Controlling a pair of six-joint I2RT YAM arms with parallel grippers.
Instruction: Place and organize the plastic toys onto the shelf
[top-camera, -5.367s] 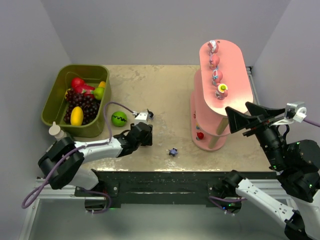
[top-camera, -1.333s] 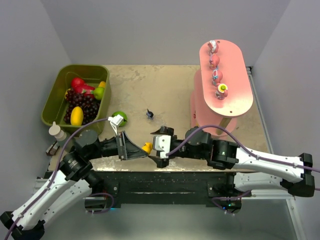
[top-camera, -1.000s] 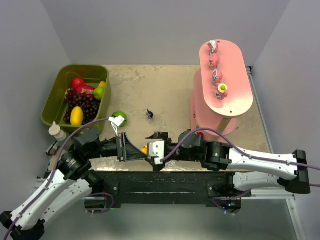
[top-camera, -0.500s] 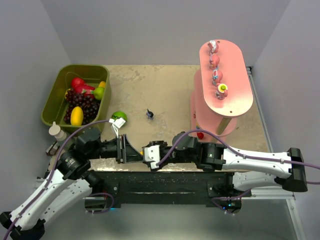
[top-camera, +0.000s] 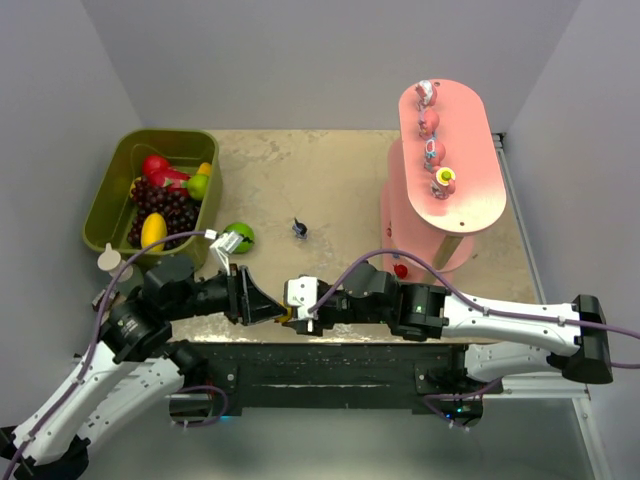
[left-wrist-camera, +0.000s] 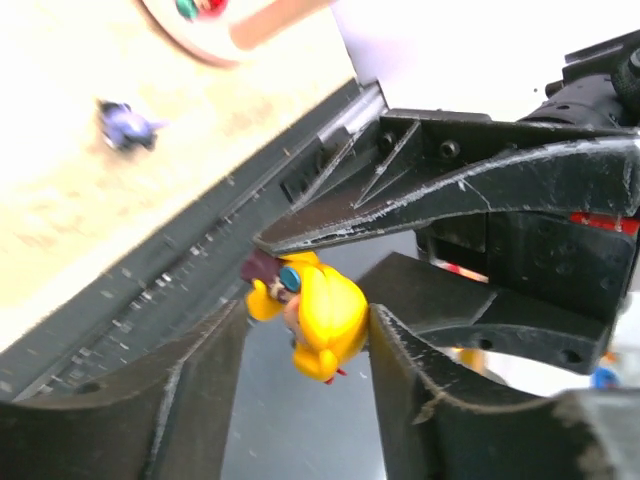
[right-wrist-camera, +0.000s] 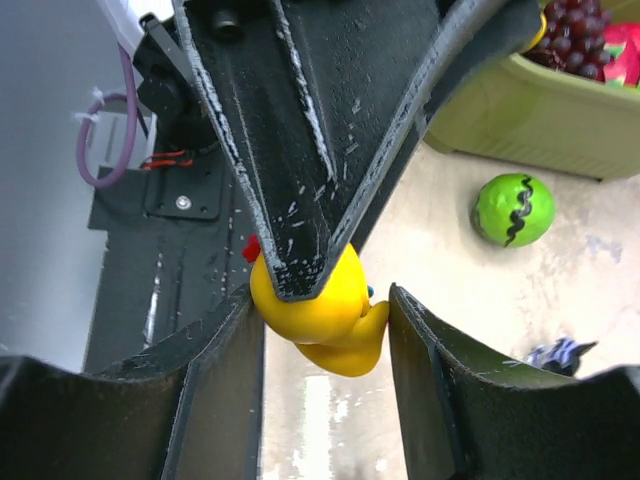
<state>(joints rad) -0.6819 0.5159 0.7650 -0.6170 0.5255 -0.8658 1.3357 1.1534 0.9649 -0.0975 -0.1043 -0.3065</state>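
A yellow toy (top-camera: 288, 317) hangs over the table's near edge, where my two grippers meet. My right gripper (right-wrist-camera: 322, 295) is shut on this yellow toy (right-wrist-camera: 310, 310), both fingers pressing its sides. My left gripper (left-wrist-camera: 308, 310) stands open around the same yellow toy (left-wrist-camera: 322, 312): one finger touches it, the other sits just off it. In the top view the left gripper (top-camera: 268, 303) faces the right gripper (top-camera: 297, 310). The pink shelf (top-camera: 465, 195) stands at the right with several toys (top-camera: 433, 152) in a row on its top board and a red toy (top-camera: 400, 270) lower down. A dark blue-purple toy (top-camera: 299, 229) lies on the table.
An olive bin (top-camera: 112, 215) with fake fruit sits at the left. A green ball (top-camera: 238, 236) lies beside it, and a white bottle (top-camera: 108, 260) stands at the bin's near corner. Both arms stretch along the table's near edge.
The right gripper closed onto the yellow toy while the left gripper's jaws widened around it. The right gripper moved far to the left.
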